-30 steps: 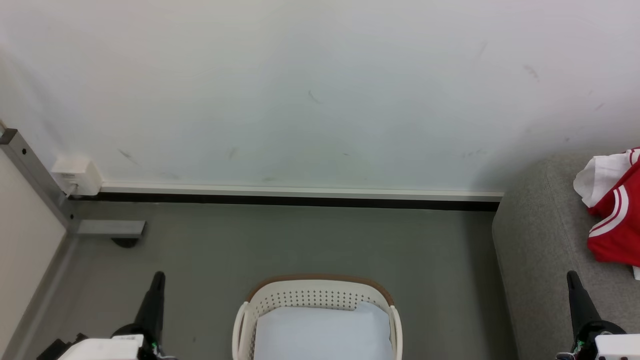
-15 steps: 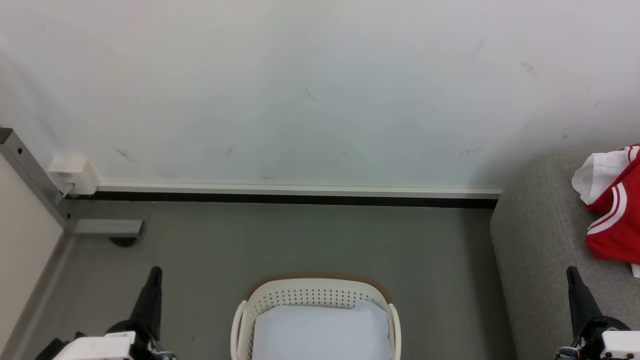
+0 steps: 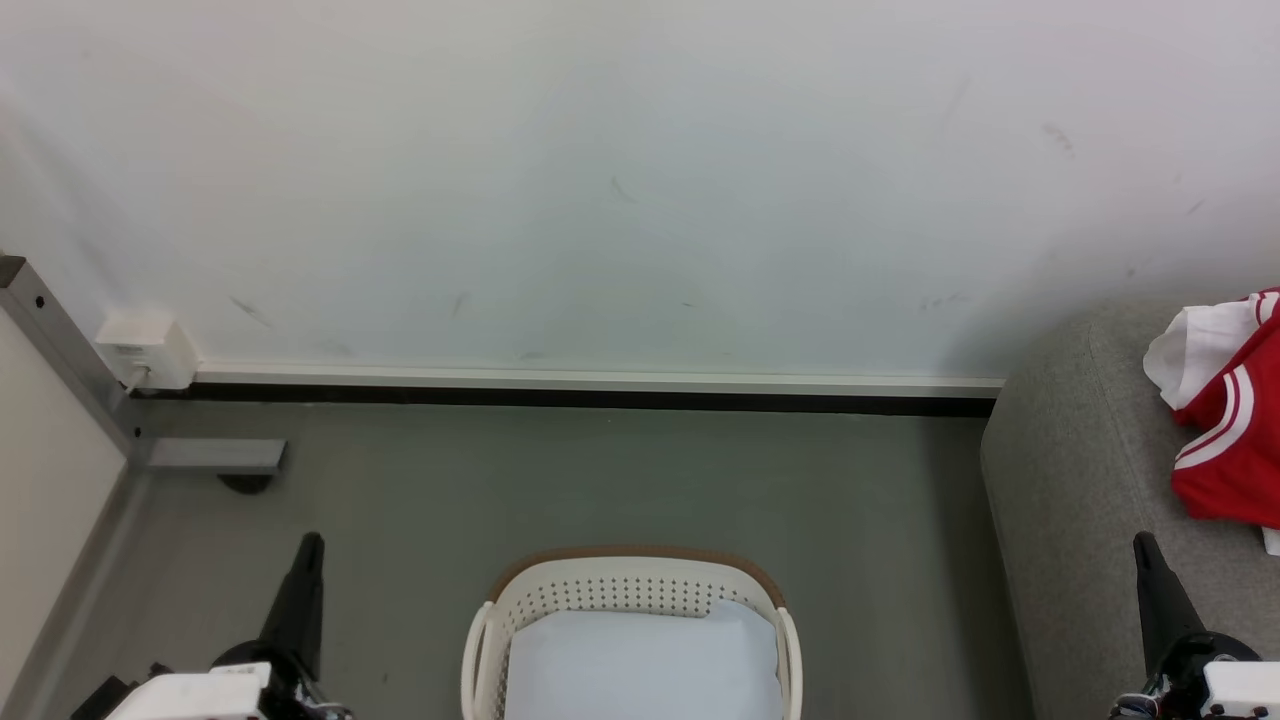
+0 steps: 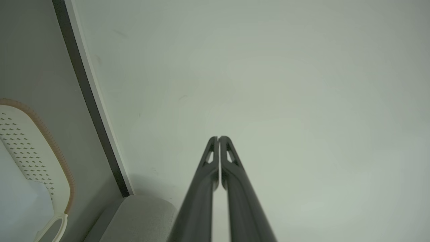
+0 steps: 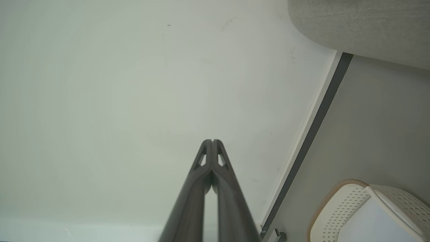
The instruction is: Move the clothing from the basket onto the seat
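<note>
I see the bright red sports clothing with white trim [image 3: 1232, 455] lying on the large grey textured-fabric sofa seat [image 3: 1075, 480] at the right edge of the frame. It is well apart from the white perforated plastic laundry basket with a brown rim [image 3: 625, 596] at bottom centre, which holds a pale flat liner [image 3: 640, 665]. My left jaws at lower left and right jaws at lower right are both pressed together, gripping nothing.

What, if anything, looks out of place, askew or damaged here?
Nothing serious. The clothing lies crumpled, not folded, on the seat. The basket stands upright on the floor with a pale liner in it. The wall carries a few dark scuff marks.
</note>
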Available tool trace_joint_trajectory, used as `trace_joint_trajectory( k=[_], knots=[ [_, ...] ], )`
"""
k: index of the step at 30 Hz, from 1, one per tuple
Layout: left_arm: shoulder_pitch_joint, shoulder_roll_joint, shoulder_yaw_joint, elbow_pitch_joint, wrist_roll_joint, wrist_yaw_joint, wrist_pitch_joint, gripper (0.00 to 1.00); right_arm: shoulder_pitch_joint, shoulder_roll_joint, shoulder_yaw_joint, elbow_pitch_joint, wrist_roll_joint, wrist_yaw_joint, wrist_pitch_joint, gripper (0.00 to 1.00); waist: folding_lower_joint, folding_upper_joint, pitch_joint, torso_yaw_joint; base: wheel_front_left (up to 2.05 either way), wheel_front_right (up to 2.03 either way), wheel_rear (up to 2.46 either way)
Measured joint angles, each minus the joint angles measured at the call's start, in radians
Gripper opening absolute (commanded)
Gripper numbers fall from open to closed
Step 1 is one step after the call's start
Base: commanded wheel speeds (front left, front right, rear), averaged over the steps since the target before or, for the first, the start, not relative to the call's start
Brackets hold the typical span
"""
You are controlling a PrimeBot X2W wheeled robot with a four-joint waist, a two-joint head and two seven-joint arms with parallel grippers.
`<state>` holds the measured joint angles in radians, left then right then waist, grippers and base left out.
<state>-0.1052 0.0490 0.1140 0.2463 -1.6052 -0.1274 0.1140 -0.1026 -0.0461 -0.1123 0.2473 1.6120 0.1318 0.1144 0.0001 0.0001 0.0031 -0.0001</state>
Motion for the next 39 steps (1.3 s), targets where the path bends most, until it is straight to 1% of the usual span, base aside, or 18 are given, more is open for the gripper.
trace_joint_trajectory(
  k=[39],
  knots=[
    [0.000, 0.000, 0.000, 0.000, 0.000, 0.000, 0.000, 0.00, 0.000, 0.000, 0.000, 0.000, 0.000, 0.000, 0.000, 0.00, 0.0000, 0.0000, 0.000, 0.000, 0.00, 0.00, 0.00]
  ],
)
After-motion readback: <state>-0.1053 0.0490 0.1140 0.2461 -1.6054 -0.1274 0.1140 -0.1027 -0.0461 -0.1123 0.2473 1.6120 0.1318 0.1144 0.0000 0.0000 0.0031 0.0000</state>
